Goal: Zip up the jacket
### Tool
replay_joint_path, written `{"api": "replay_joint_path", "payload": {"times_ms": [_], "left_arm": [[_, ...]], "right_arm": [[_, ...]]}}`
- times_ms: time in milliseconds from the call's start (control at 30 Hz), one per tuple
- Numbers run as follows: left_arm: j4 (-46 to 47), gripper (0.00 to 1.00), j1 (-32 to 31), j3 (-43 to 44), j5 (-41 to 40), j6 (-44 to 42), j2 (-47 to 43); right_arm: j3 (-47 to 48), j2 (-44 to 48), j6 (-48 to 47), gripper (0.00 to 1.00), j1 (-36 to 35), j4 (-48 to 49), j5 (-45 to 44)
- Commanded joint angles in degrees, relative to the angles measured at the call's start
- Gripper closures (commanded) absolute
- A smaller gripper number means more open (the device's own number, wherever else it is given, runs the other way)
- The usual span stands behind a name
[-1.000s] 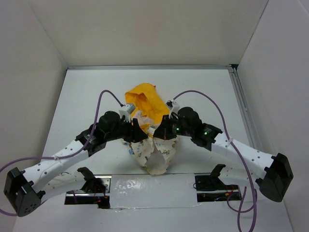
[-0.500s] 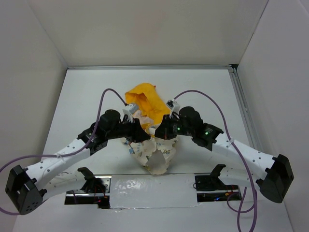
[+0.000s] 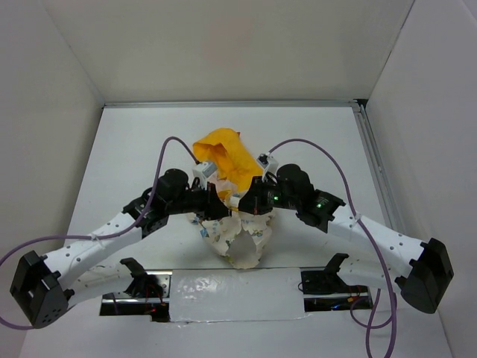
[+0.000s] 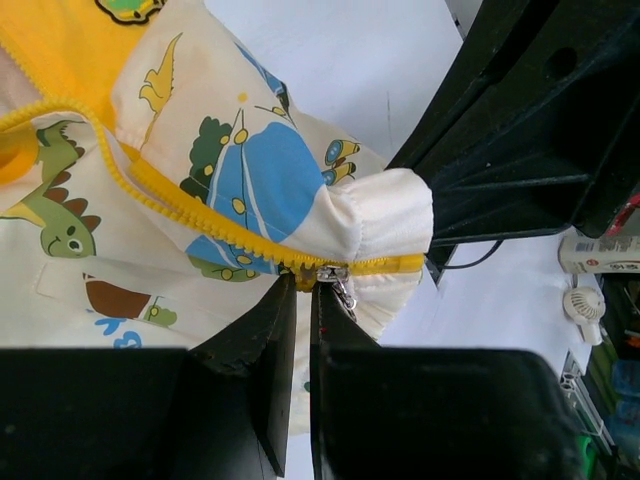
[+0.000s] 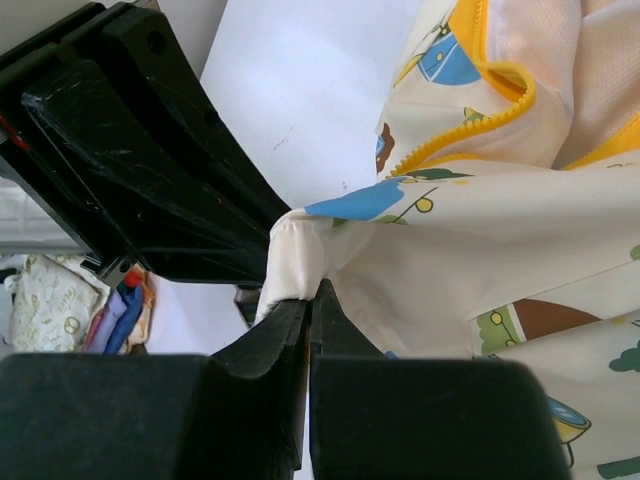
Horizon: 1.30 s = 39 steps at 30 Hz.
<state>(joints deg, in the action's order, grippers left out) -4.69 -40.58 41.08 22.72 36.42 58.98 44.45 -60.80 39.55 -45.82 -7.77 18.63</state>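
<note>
The jacket [image 3: 237,240] lies bunched in the middle of the bench [image 3: 134,142], its yellow hood [image 3: 222,153] on the far side. My left end effector [image 4: 304,290] is narrowed to a sliver, tips right at the metal zipper slider [image 4: 332,273] (I cannot tell whether it is actually pinched). The right end effector [image 5: 310,298] is pressed together on a cream fold of the jacket's edge.

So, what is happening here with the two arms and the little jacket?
A robot works on a child's jacket on the table. The right pincer is shut on its cream hem. The left pincer is almost closed at the metal zipper pull; whether it grips it is unclear. The yellow zipper is not yet closed.
</note>
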Motion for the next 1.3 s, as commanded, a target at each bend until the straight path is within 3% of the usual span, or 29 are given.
{"api": "replay_joint_path", "payload": {"times_ms": [0,67,100,167,267,367,600,667,767,833,933,1267], "left_arm": [[4.2,1.00,-0.3,-0.7,-0.9,0.9,-3.6],[4.2,1.00,-0.2,-1.4,-1.6,1.1,-4.7],[4.2,1.00,-0.3,-1.6,-2.3,1.4,-5.6],[4.2,1.00,-0.3,-1.9,-2.5,1.5,-6.4],[5.7,1.00,-0.2,-2.3,-2.4,1.8,-7.3],[5.9,1.00,-0.2,-1.8,-2.1,2.0,-7.0],[5.8,1.00,-0.1,-1.4,-1.7,2.4,-5.7],[6.1,1.00,-0.1,-1.5,-1.6,2.4,-5.6],[6.1,1.00,-0.1,-1.6,-1.5,2.5,-5.4],[6.4,1.00,-0.1,-1.9,-1.0,2.7,-5.4],[6.4,1.00,-0.1,-2.1,-0.8,2.9,-5.3],[6.1,1.00,0.0,-2.5,-1.1,3.0,-5.5]], "right_arm": [[-0.1,1.2,0.4,1.00,-0.1,1.3,-1.1],[-0.1,1.5,0.5,0.98,-0.2,-1.6,-2.7],[-0.1,1.7,0.7,0.88,-0.1,-2.5,-3.9],[-0.9,2.6,1.0,0.82,-0.2,-3.8,-4.3],[-2.1,4.4,1.7,0.63,-0.2,-4.4,-4.6],[-2.5,5.8,3.1,0.54,-0.1,-7.0,-6.8],[-5.6,15.9,4.5,0.52,-0.1,-9.9,-8.2],[-5.9,18.4,4.5,0.47,-0.1,-10.2,-8.3],[-8.0,21.9,4.2,0.43,-0.1,-6.2,-2.0],[-8.9,21.4,4.6,0.34,-0.2,-3.8,4.4],[-9.8,17.7,5.7,0.34,-0.7,-1.5,8.5],[-7.6,11.1,7.7,0.35,-3.0,6.8,6.6]]}}
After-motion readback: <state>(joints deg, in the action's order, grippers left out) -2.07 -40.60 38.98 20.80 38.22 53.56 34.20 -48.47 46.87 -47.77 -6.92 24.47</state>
